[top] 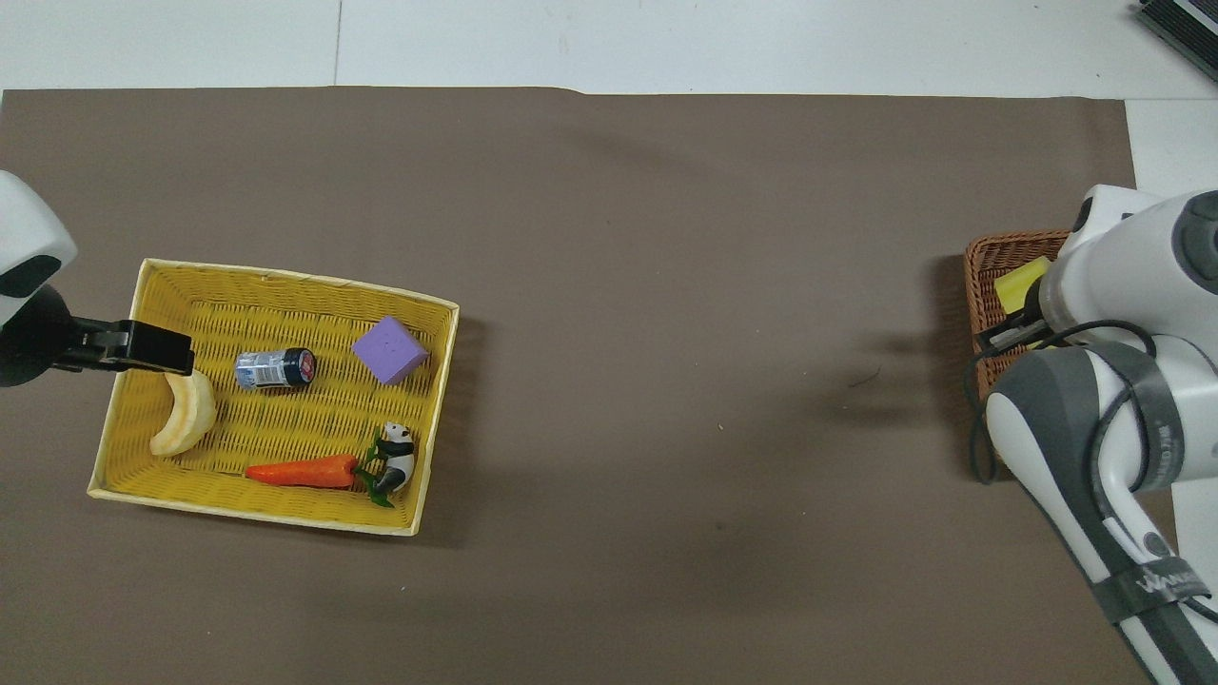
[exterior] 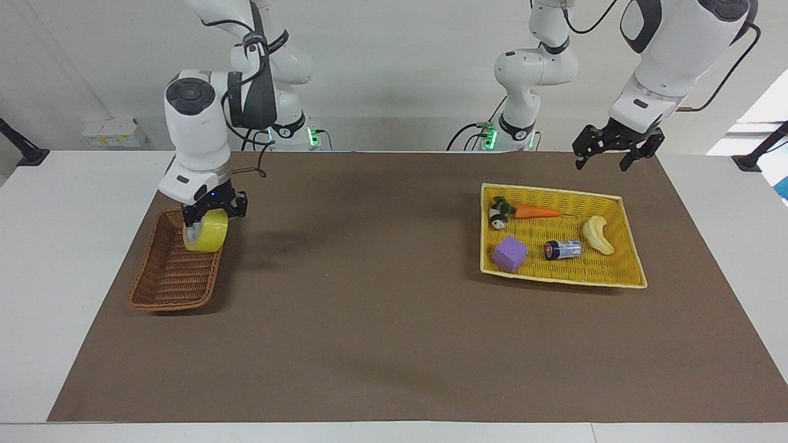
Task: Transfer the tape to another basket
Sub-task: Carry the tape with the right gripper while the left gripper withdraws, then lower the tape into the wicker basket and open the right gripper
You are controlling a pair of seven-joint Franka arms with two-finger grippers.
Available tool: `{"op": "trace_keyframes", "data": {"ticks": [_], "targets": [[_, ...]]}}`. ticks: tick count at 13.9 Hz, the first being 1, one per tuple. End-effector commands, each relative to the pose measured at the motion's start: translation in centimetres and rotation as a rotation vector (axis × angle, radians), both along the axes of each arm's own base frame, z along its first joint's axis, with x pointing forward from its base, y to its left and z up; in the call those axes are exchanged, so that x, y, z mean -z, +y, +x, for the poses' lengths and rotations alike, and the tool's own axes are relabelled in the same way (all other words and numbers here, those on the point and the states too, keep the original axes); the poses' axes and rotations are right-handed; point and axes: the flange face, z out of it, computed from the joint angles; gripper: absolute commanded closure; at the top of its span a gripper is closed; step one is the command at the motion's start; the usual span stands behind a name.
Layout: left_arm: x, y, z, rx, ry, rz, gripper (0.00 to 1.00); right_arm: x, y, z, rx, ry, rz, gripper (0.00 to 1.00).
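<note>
My right gripper (exterior: pixel 210 215) is shut on the yellow tape roll (exterior: pixel 206 231) and holds it on edge, low over the middle of the brown wicker basket (exterior: pixel 165 280). I cannot tell whether the roll touches the basket. In the overhead view the right arm covers most of the basket (top: pixel 990 259); only a corner of the tape (top: pixel 1020 283) shows. My left gripper (exterior: pixel 601 165) is open and empty, raised over the yellow tray's rim at the left arm's end; it also shows in the overhead view (top: pixel 157 350).
The flat yellow woven tray (exterior: pixel 629 271) at the left arm's end holds a carrot (exterior: pixel 537 212), a panda figure (exterior: pixel 496 214), a purple cube (exterior: pixel 510 254), a small can (exterior: pixel 562 249) and a pale banana-shaped piece (exterior: pixel 598 235). A brown mat (exterior: pixel 369 307) covers the table.
</note>
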Motion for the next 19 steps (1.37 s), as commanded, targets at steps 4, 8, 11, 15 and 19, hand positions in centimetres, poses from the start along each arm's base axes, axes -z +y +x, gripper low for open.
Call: {"op": "trace_keyframes", "data": {"ticks": [4,8,11,15,19], "targets": [[-0.2,0.3,0.0,0.01,0.011,0.023,0.0,5.6,-6.7,2.2,-0.118,-0.018,-0.098,1.0],[-0.2,0.4,0.0,0.009,0.011,0.022,0.0,7.4,-7.8,1.7,-0.192,0.015,-0.1,1.0],[-0.2,0.3,0.0,0.01,0.011,0.023,0.0,9.6,-8.5,0.4,-0.186,0.04,-0.085,1.0],[-0.2,0.4,0.0,0.009,0.011,0.022,0.0,10.4,-8.2,-0.3,-0.133,0.037,-0.07,0.55],[-0.2,0.4,0.0,0.009,0.011,0.022,0.0,10.3,-8.1,-0.4,-0.101,0.028,-0.044,0.0]]}}
